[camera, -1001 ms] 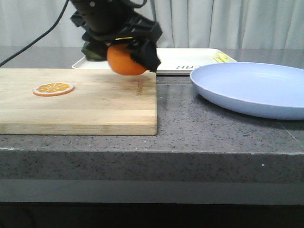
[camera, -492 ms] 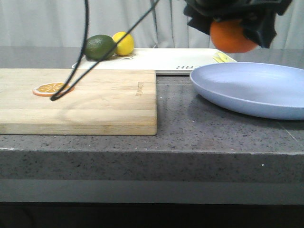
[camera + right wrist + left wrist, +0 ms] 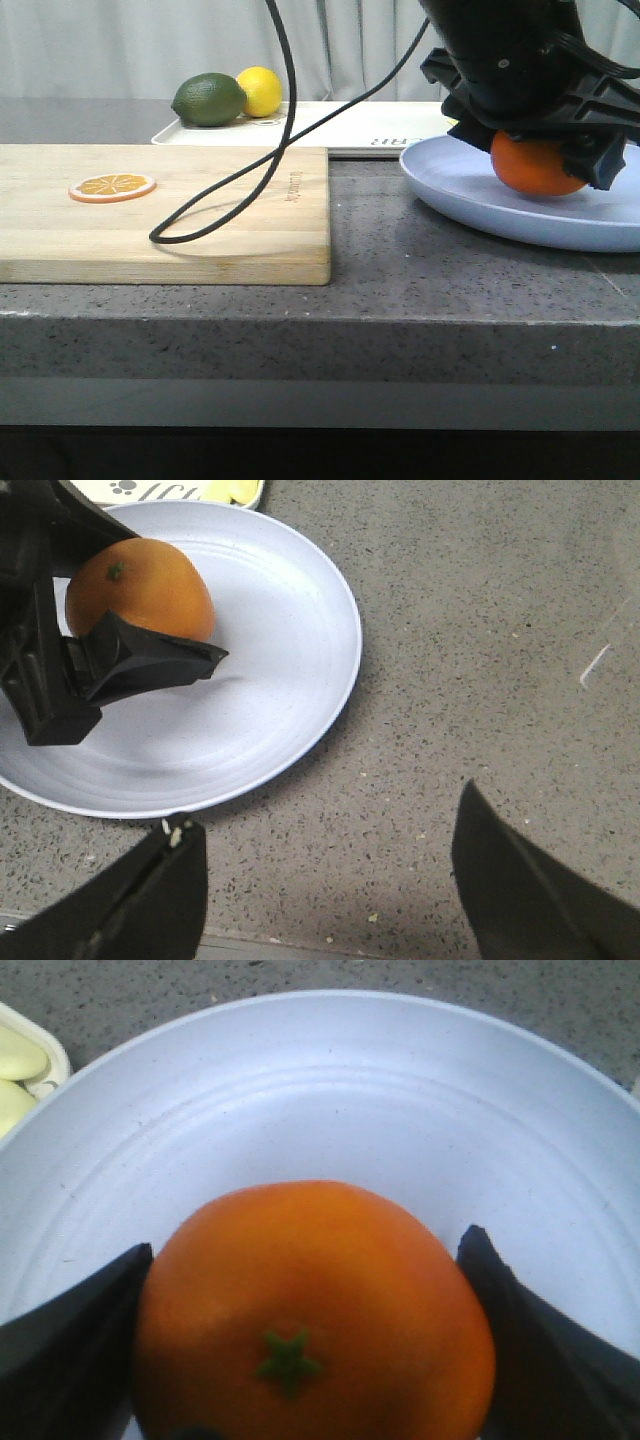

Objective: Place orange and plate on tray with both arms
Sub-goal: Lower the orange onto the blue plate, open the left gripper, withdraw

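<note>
The orange (image 3: 535, 165) sits low in the pale lavender-blue plate (image 3: 470, 190) at the right of the counter. My left gripper (image 3: 537, 150) is shut on it. In the left wrist view the orange (image 3: 315, 1300), green stem facing the camera, fills the gap between both fingers over the plate (image 3: 330, 1090). The white tray (image 3: 370, 125) lies behind the plate. My right gripper (image 3: 325, 880) is open and empty over bare counter beside the plate's rim (image 3: 300, 710); that view also shows the orange (image 3: 150, 580) held in the plate.
A wooden cutting board (image 3: 220, 230) at the left holds a thin orange slice (image 3: 112, 187) and a looping black cable (image 3: 250, 180). An avocado (image 3: 209, 100) and a lemon (image 3: 260, 90) sit at the tray's left end. Pale yellow pieces (image 3: 15, 1080) lie in the tray's near corner.
My left gripper has carried the orange from over the cutting board to the right and then down into the plate. Its cable now trails across the board.
</note>
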Tool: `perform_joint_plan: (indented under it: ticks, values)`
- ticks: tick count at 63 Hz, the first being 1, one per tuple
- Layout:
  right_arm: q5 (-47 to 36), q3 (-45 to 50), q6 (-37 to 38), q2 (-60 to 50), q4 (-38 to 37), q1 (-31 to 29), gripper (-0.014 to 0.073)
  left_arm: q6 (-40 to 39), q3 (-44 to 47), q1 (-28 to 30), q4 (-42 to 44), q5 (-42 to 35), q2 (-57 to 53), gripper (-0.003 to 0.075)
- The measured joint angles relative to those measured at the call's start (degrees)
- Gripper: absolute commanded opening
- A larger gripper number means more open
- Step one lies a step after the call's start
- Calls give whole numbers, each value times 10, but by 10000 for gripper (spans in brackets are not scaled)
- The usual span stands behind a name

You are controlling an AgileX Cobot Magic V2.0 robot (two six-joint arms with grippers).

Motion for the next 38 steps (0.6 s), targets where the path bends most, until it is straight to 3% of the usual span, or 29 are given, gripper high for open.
perform_joint_plan:
  ticks: [9, 13, 14, 38]
  values:
    - [0, 0, 0, 0, 0, 0, 531, 0, -2, 0, -4, -2, 0, 640]
    - [0, 0, 0, 0, 0, 0, 531, 0, -2, 0, -9, -4, 0, 642]
    - [0, 0, 0, 0, 0, 0, 478, 0, -2, 0, -11, -4, 0, 642]
    - [1, 0, 0, 0, 0, 0, 478, -20, -5, 2, -30, 80, -58, 641]
